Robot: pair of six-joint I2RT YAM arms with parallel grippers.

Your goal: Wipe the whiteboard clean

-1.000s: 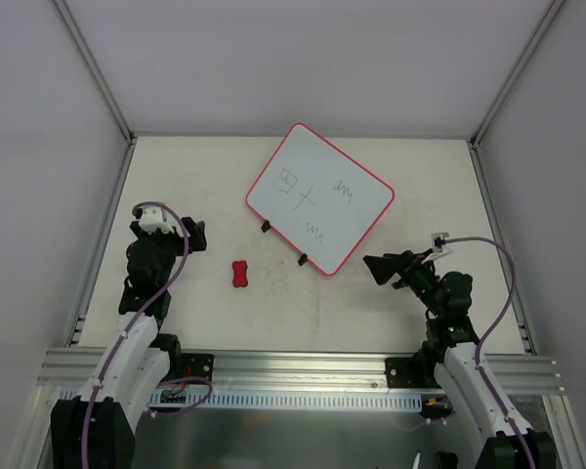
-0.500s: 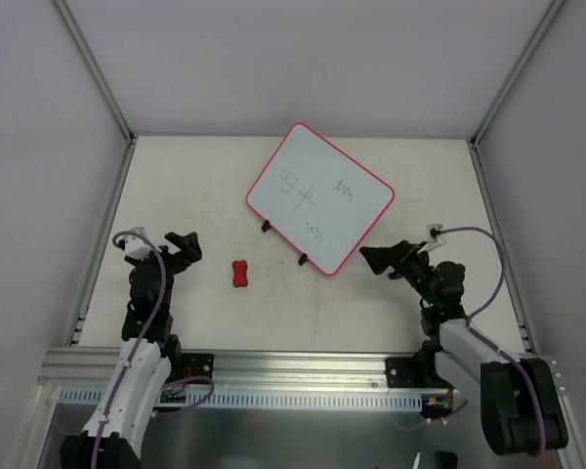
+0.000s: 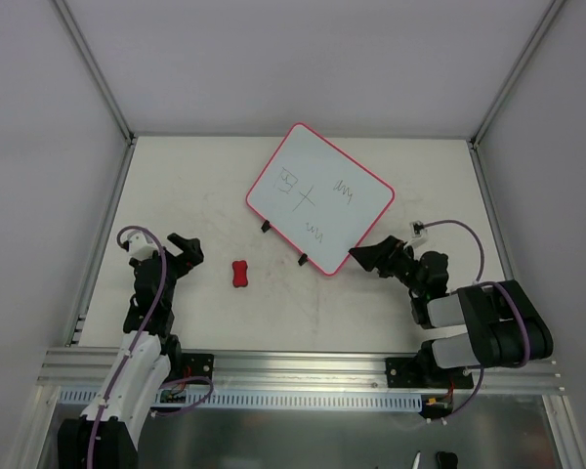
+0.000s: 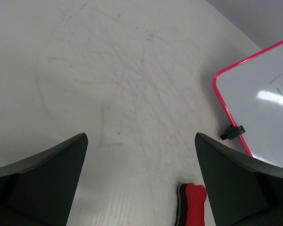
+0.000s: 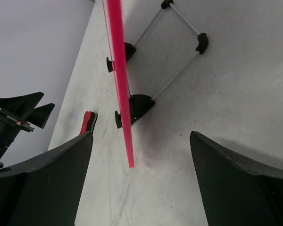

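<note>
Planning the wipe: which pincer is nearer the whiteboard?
The right pincer, right beside a corner of the whiteboard; the left pincer sits farther off, beyond the red eraser.

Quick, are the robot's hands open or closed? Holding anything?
Left gripper: open, holding nothing.
Right gripper: open, holding nothing, close to the whiteboard edge.

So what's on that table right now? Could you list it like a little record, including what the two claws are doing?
Board: white rounded whiteboard with a pink-red frame, toward the far side of the pale table
Marks: dark scribbles, a cross and a small box, not erased
Eraser: small red bow-shaped block, left of the board, apart from it
Left gripper: open, empty, left of the eraser
Right gripper: open, empty, pointing at the board's near right corner
</note>
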